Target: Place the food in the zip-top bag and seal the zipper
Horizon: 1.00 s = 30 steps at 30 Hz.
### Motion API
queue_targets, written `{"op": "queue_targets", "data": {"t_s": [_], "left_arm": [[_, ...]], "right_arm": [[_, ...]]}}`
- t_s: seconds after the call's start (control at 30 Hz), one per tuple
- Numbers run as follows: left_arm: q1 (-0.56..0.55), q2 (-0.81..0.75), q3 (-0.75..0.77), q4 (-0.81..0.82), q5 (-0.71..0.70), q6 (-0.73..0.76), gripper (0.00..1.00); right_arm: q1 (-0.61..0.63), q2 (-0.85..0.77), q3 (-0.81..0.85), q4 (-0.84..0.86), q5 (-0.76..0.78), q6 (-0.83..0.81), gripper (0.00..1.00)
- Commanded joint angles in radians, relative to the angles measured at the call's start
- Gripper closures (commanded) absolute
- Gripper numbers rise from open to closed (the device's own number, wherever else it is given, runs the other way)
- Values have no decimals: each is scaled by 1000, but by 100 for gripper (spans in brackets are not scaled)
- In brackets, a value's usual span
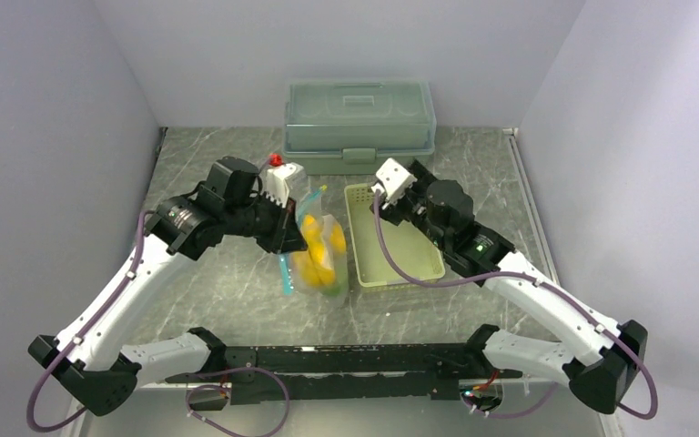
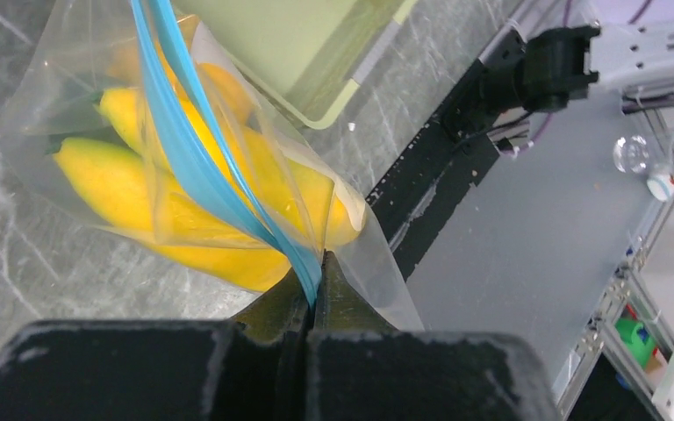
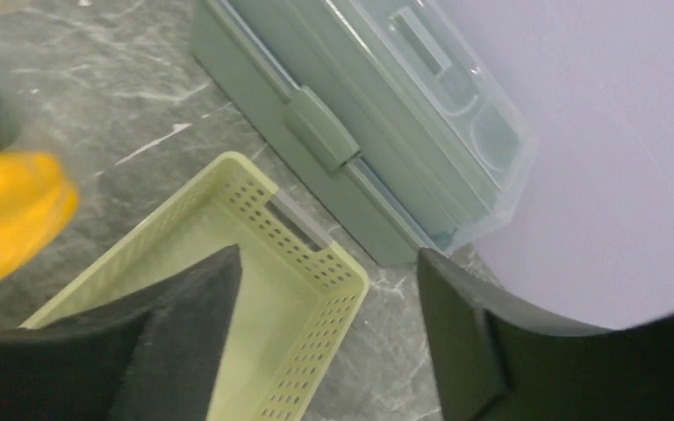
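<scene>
2 arms reach in over the grey marbled table, and the pale green slotted basket near its middle serves as the marker for everything else. Well to the left of the basket, the left claw has its fingers pressed together on the blue zipper, pinching the strip partway along so that it shows on both sides of the closed tips. From that pinch the clear bag hangs in the air above the table, just left of the basket. Inside the bag sit yellow bananas, bunched against the plastic, with a bit of green food at the end nearest the arm bases; other pieces in there are too hidden to name. The basket itself holds nothing. Above the basket's far end the right claw hovers with its 2 fingers spread wide and nothing between them, the basket's perforated corner showing through the gap. Behind the basket, against the back wall, stands 1 translucent green box with its lid latched on.
</scene>
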Motion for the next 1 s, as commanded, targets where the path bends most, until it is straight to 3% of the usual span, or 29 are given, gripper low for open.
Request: {"op": "queue_targets", "data": {"t_s": [0.0, 0.03, 0.07, 0.1, 0.13, 0.17, 0.4, 0.77, 0.97], "left_arm": [[2, -19, 51, 55, 151, 121, 100], [2, -20, 55, 47, 161, 132, 100], [2, -19, 61, 39, 174, 143, 100], [2, -17, 67, 31, 185, 156, 100], [2, -16, 74, 22, 198, 168, 100], [2, -14, 83, 11, 205, 177, 100], [2, -17, 114, -31, 301, 234, 100], [1, -70, 137, -90, 375, 315, 100], [2, -90, 134, -94, 404, 324, 100]], "right_arm": [[-44, -7, -53, 243, 7, 6, 13], [-45, -9, -74, 299, -796, 6, 12], [-47, -6, -90, 346, -1050, 6, 11], [-47, -2, -100, 382, -1087, 452, 11], [-48, 9, -102, 407, -1112, 612, 12], [-49, 20, -102, 425, -1138, 638, 12], [-52, 61, -109, 548, -1248, 672, 15], [-96, -13, -60, 346, -1143, 519, 19], [-125, -69, -76, 332, -1077, 522, 18]]}}
